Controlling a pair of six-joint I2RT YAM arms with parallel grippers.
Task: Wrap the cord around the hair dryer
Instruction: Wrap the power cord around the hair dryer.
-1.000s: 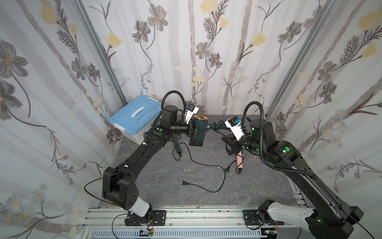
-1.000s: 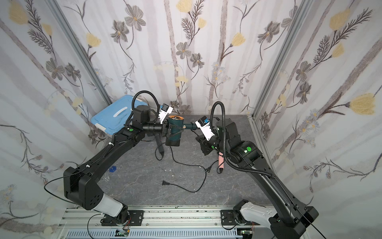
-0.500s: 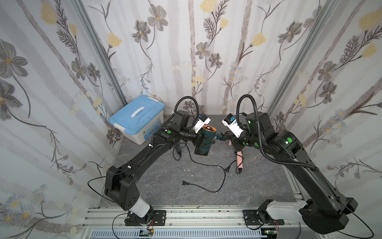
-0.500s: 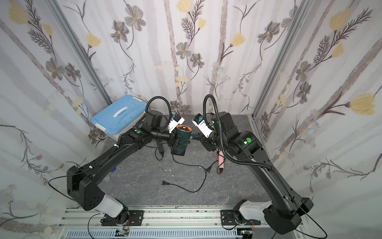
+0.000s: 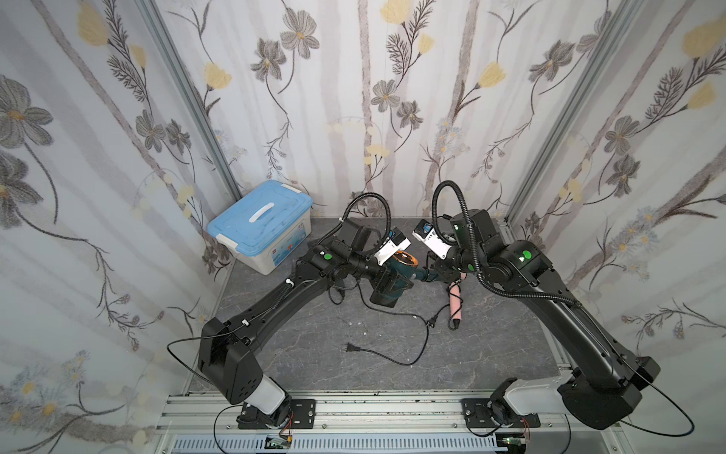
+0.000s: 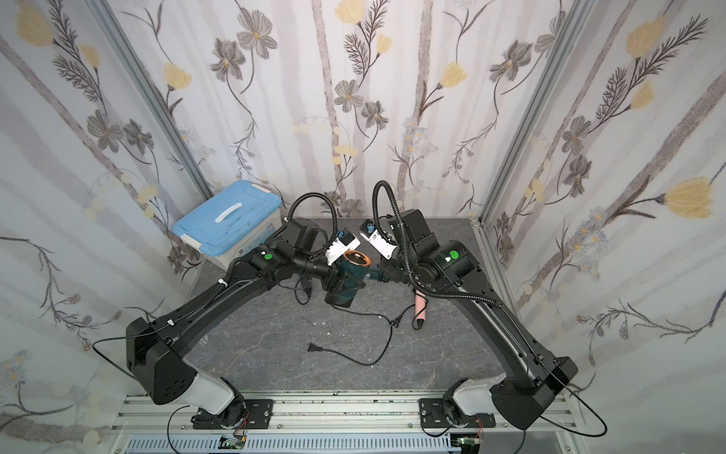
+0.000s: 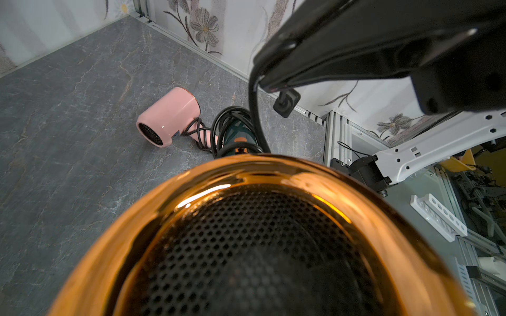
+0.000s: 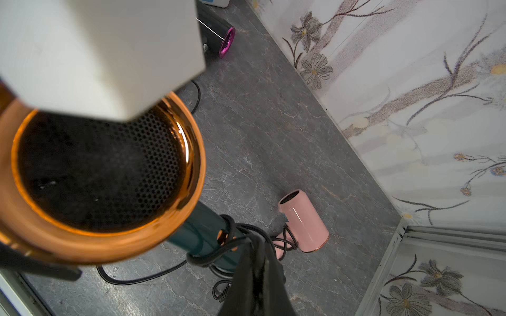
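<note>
Hair dryer (image 5: 400,271) — inside left gripper (image 5: 380,280)

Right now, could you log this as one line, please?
left hand: holds teal dryer | right hand: shut on cord | cord: partly wound

1. A grey marbled surface (image 5: 314,369) is seen.
2. A blue-lidded box (image 5: 261,226) is set in its far left corner.
3. A pink hair dryer (image 5: 455,302) is laid near the right edge.
4. The plug end of the cord (image 5: 352,348) is laid mid-surface.
</note>
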